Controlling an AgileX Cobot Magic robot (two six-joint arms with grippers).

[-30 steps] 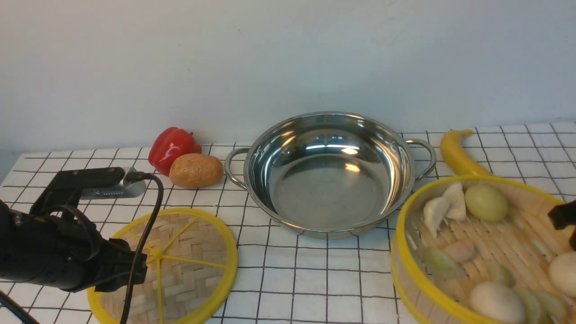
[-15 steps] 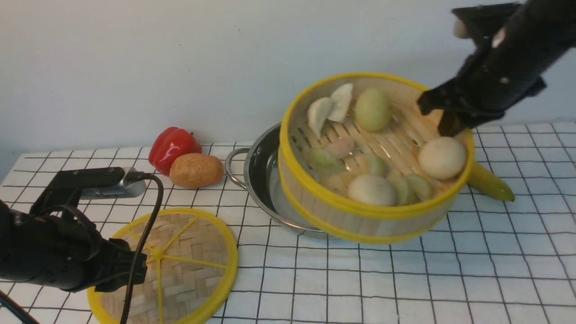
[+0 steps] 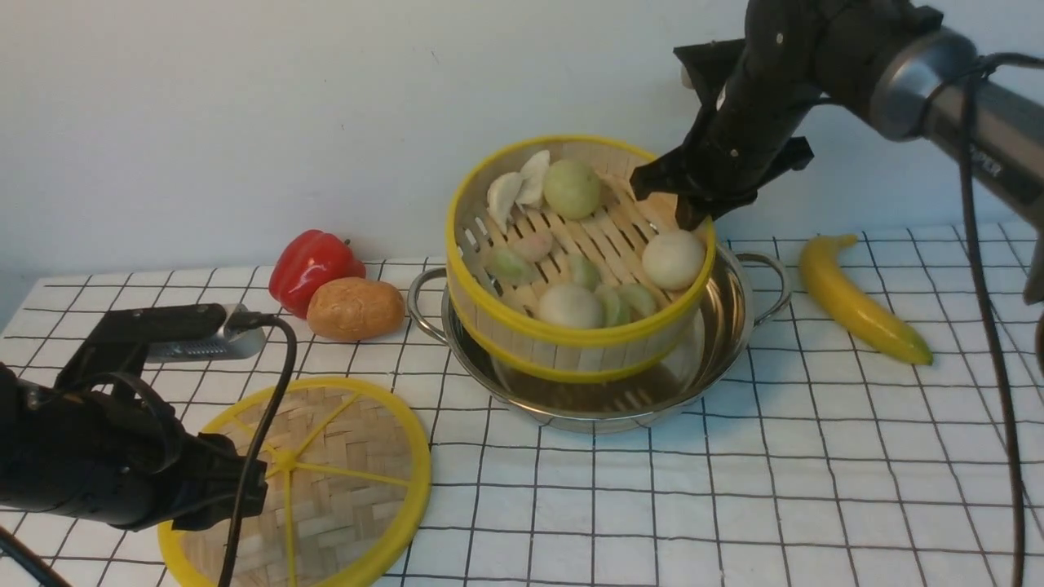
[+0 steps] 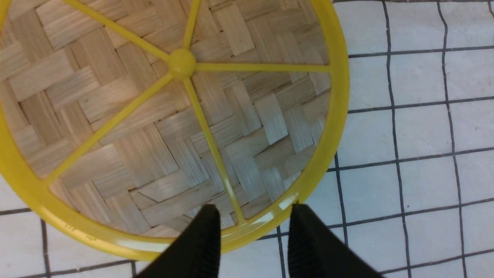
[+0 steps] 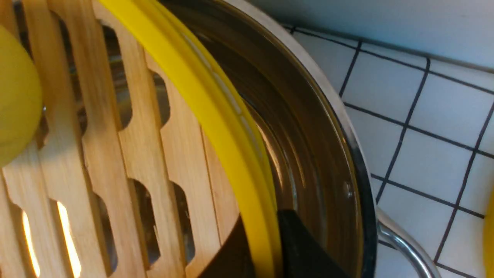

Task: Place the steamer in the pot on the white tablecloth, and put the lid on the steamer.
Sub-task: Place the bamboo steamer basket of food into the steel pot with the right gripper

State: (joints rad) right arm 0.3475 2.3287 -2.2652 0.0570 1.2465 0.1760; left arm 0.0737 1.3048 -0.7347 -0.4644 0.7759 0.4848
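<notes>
Right gripper (image 5: 268, 247) clamps steamer (image 3: 563, 346) rim between fingers; stiff light bamboo, loaded, likely tilts from one-sided hold. Left gripper (image 4: 252, 235) parted, rigid lid (image 4: 115, 127) rim below fingers.

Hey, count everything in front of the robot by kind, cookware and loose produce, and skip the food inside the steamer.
Bamboo pieces: 2, the steamer and the lid
Steel cookware: 1, the pot
Loose produce: 3, the red bell pepper, the potato, the banana
Total: 6
</notes>
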